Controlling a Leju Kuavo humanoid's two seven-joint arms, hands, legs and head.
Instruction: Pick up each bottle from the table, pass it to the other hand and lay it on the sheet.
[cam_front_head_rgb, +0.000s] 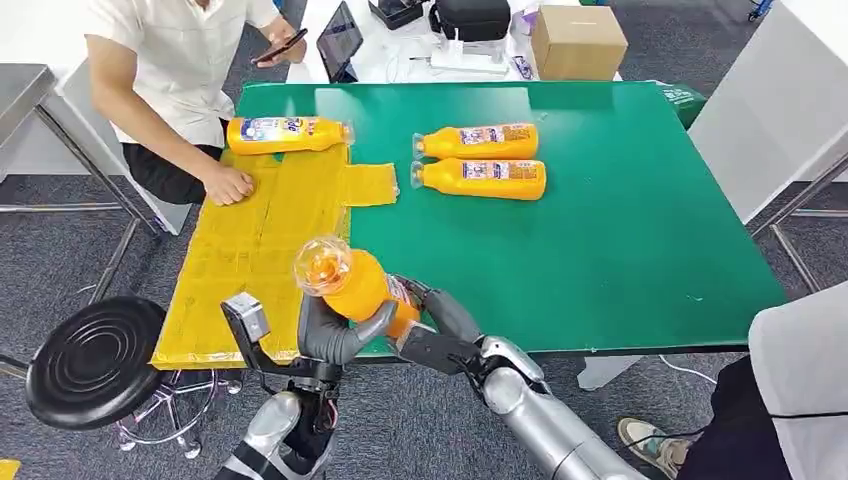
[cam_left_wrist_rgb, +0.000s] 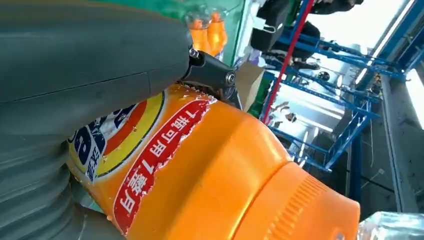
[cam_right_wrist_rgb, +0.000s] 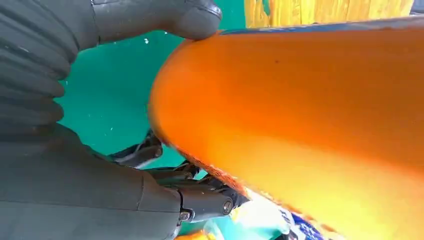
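Observation:
An orange bottle (cam_front_head_rgb: 355, 282) with a clear cap end is held up over the table's near edge, between both my hands. My left hand (cam_front_head_rgb: 335, 337) wraps its middle from below, thumb across the label (cam_left_wrist_rgb: 150, 160). My right hand (cam_front_head_rgb: 440, 318) grips the bottle's base end; its thumb (cam_right_wrist_rgb: 165, 17) presses the bottle (cam_right_wrist_rgb: 310, 115), with its fingers under it. One bottle (cam_front_head_rgb: 285, 133) lies on the far end of the yellow sheet (cam_front_head_rgb: 250, 260). Two more bottles (cam_front_head_rgb: 478, 141) (cam_front_head_rgb: 483, 178) lie side by side on the green table (cam_front_head_rgb: 620, 230).
A seated person rests a hand (cam_front_head_rgb: 228, 185) on the sheet's far left part and holds a phone (cam_front_head_rgb: 280, 45). A black stool (cam_front_head_rgb: 95, 360) stands near left. Another person (cam_front_head_rgb: 800, 390) stands near right. A cardboard box (cam_front_head_rgb: 578, 40) and gear sit behind the table.

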